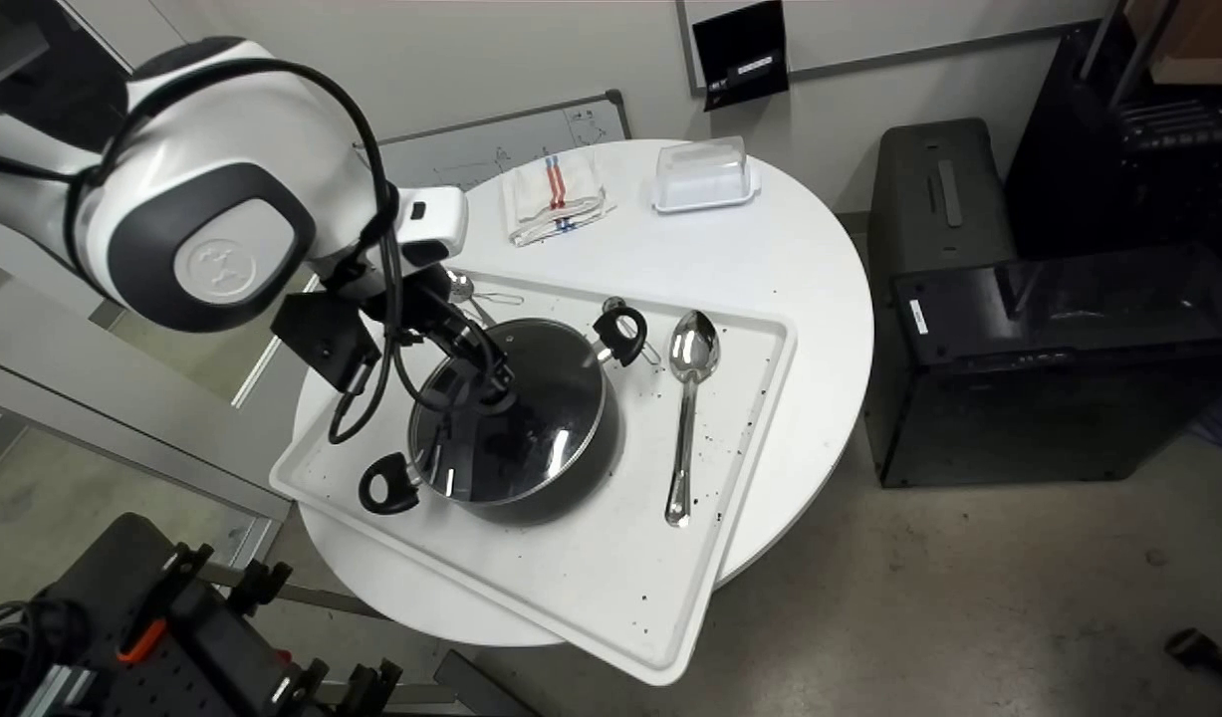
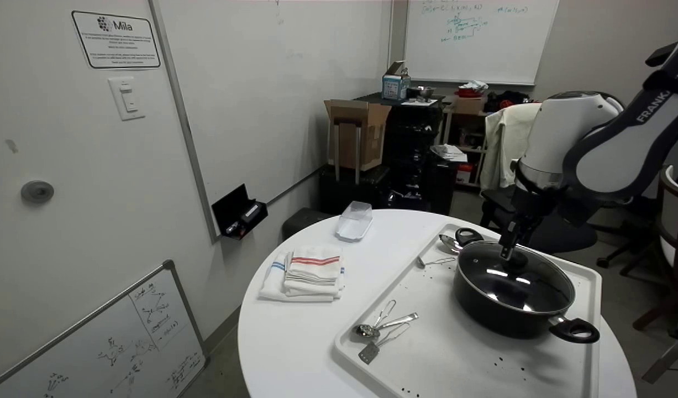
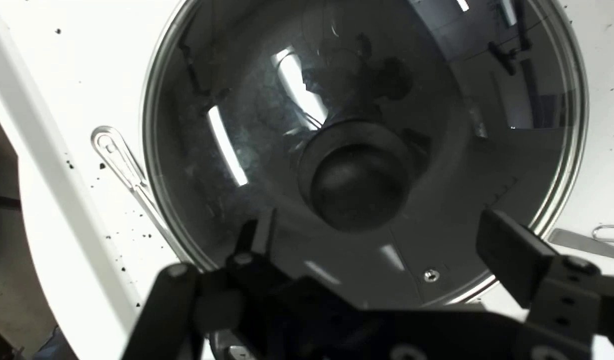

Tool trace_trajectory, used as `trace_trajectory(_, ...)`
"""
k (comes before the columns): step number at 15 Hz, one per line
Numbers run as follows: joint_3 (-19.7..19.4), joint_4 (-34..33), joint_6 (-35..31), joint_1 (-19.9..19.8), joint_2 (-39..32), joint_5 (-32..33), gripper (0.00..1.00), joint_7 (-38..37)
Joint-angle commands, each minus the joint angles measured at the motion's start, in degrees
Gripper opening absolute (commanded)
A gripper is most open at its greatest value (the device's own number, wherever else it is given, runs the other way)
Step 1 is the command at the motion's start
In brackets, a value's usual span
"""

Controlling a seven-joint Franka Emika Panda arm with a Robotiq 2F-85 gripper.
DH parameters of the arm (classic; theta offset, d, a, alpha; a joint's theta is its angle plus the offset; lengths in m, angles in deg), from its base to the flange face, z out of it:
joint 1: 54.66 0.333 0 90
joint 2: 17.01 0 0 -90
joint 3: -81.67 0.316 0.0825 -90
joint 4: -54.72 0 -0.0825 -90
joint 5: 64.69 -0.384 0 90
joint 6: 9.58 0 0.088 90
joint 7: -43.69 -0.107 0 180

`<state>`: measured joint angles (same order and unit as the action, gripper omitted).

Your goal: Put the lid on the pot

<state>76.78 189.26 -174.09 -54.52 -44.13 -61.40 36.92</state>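
Your jaws apart, the lid [image 1: 531, 423] upon the pot [image 1: 571, 490], in an exterior view a spoon [image 1: 692, 360] at its three o'clock.

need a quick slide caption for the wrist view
Open gripper over a glass lid with a dark knob, a metal utensil handle lying on the white tray at left.

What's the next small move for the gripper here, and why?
Probably ease the gripper straight up, away from the knob: its jaws stand open, and the lid already appears seated on the pot in both exterior views.
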Motion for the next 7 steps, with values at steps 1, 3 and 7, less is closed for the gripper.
trace_trajectory(1,-1.1,5.3,1.2,1.2,6.9,1.6,1.00,2.1)
trace_trajectory(3,-0.7,7.7,1.8,0.9,9.9,2.2,1.00,3.3)
trace_trajectory(7,-0.8,12.4,2.2,1.1,15.4,4.3,1.00,3.7)
